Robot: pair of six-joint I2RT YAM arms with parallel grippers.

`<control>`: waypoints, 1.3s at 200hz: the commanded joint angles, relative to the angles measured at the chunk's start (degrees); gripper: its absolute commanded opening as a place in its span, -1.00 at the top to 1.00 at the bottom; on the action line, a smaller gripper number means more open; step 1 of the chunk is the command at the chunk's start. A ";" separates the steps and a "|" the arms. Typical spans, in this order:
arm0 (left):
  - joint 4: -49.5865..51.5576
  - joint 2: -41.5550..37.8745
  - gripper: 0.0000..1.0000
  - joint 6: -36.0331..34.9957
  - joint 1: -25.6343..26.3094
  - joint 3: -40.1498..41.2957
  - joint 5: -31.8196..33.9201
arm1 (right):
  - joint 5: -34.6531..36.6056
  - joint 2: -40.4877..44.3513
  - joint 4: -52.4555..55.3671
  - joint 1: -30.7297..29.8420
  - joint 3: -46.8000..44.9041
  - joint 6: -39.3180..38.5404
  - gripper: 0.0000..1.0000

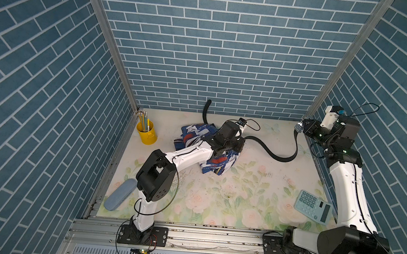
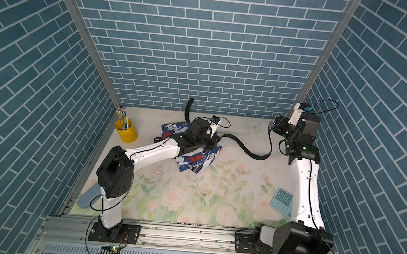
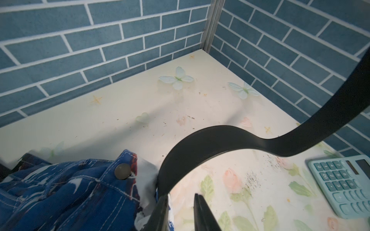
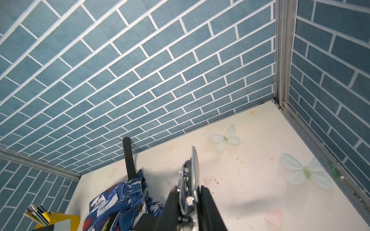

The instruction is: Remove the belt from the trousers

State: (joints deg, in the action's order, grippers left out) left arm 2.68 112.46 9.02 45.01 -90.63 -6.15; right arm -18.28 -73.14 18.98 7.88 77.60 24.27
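Note:
The trousers lie bunched at the back middle of the table, blue with white and red streaks. The black belt runs out of them to the right in a low loop, then rises to its silver buckle. My right gripper is shut on that buckle, raised near the back right corner. The belt's other end sticks up against the back wall. My left gripper hovers over the trousers' right edge, its jaws apart, with the belt curving past one fingertip. Only table and a sliver of cloth show between them.
A yellow cup of pencils stands at the back left. A pale blue calculator lies front right beside the right arm. A blue oblong case rests at the front left edge. Brick-pattern walls enclose three sides.

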 commanded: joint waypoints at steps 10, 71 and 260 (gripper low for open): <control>0.66 3.45 0.47 -0.84 1.15 -2.95 -1.74 | -1.41 0.45 -2.61 -0.49 -0.22 2.53 1.00; 1.55 13.38 0.47 -2.90 1.48 -14.29 0.68 | -3.33 -0.57 -1.77 -0.81 1.49 2.97 1.00; 12.47 15.58 0.16 -16.01 2.01 -22.00 0.77 | -4.92 -1.65 -3.25 -2.96 -2.11 3.50 1.00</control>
State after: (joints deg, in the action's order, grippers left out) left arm 10.52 123.22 -3.77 46.76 -108.88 -6.55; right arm -21.43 -74.54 18.37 5.26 74.17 25.74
